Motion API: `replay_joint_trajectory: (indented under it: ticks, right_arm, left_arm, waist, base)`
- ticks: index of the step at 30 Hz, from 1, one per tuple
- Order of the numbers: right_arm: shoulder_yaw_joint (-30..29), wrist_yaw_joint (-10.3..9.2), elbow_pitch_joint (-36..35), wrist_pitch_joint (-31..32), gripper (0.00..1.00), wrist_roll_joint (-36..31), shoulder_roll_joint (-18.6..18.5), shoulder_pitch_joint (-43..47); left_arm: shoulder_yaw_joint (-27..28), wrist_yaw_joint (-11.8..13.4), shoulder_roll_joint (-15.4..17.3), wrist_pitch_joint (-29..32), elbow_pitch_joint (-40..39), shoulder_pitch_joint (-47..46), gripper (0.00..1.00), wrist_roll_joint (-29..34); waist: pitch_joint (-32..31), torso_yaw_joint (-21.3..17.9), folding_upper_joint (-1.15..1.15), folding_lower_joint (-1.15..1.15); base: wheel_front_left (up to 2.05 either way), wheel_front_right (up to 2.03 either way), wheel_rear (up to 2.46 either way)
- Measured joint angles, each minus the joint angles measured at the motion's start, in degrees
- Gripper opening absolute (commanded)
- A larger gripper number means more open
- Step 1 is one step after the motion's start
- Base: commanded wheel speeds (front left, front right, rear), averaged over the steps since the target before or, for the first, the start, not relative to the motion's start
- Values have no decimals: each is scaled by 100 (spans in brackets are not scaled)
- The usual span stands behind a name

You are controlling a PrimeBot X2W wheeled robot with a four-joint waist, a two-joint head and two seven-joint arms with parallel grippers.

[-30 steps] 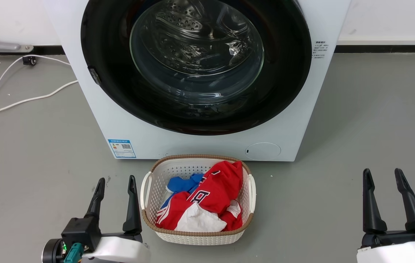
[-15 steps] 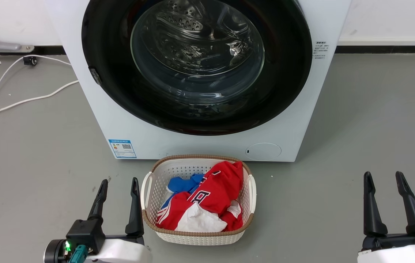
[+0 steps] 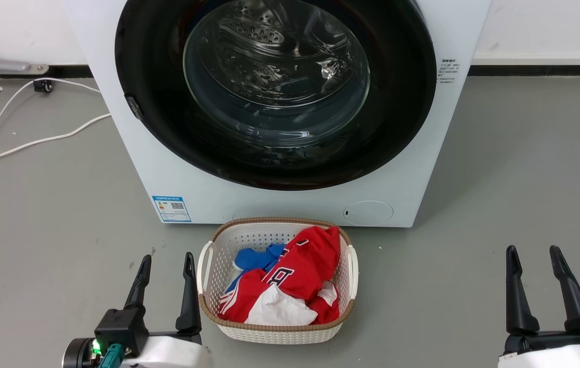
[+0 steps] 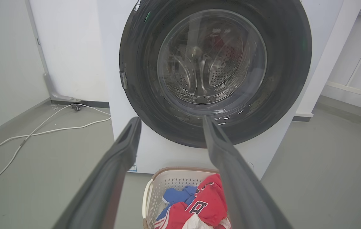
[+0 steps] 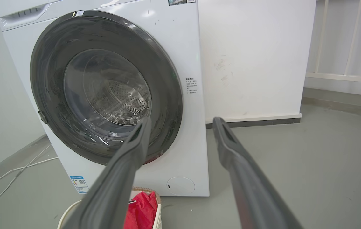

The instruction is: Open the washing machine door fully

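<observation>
Left tool (image 3: 167,257) released, fingers apart, just left of laundry basket (image 3: 274,222) | right tool (image 3: 532,249) released, well right of basket | washing machine door (image 3: 279,92) shut flush, behind basket | step: reach not yet begun | next: probably close right tool, to pull door outward

The washing machine (image 3: 249,204) stands on the floor (image 3: 499,179), the wall (image 3: 540,25) behind it. The washing machine door (image 3: 402,102) lies flat on its front. Below the door, at the right, is a small flap (image 3: 369,212). A basket (image 3: 274,332) with clothes (image 3: 295,276) in it sits just in front. The left gripper (image 3: 167,256) is just left of the basket; the right gripper (image 3: 533,249) is well apart on the right. A cord (image 3: 39,140) lies left of the machine.
</observation>
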Motion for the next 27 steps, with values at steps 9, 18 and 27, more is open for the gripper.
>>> replay_joint_trajectory:
  ticks: [9, 18, 27]
  right_arm:
    - [25, 0, 10, 0, 0, -1, 0, 2]
    - [-9, 0, -55, 0, 0, 1785, 1, -90]
    - [-30, -2, 368, -2, 0, 5501, -3, -153]
  left_arm:
    - [-12, 2, 0, 0, 30, 2, 100, 9]
    - [2, 3, 1, 0, 33, 20, 100, 8]
    - [-12, 5, 0, 0, 55, 21, 100, 4]
  waist:
    - [-15, 11, 0, 0]
    - [-23, -17, 0, 0]
    - [-27, -4, 0, 0]
  base:
    - [0, 0, 0]
    - [0, 0, 0]
    - [0, 0, 0]
